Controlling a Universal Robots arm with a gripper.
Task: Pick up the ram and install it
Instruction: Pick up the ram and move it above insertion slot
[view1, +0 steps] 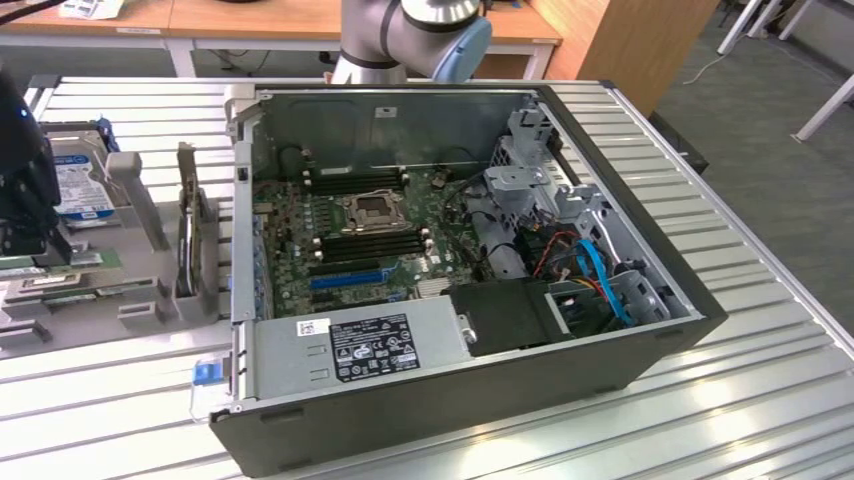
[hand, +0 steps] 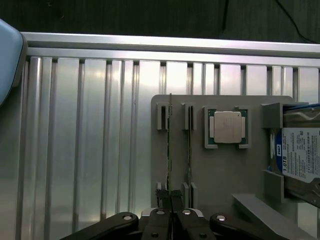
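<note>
Over the flat grey plastic holder tray (hand: 220, 170) on the ribbed aluminium table (hand: 90, 150), my claw (hand: 171, 196) is pressed together on the long, thin green circuit-board ram stick (hand: 170, 145), pinching its edge. The ram stick is held on edge in the air above the tray, just beside a second thin stick (hand: 189, 150). A square silver processor chip (hand: 228, 127) and a silver hard drive with blue-white label (hand: 300, 157) sit further along.
</note>
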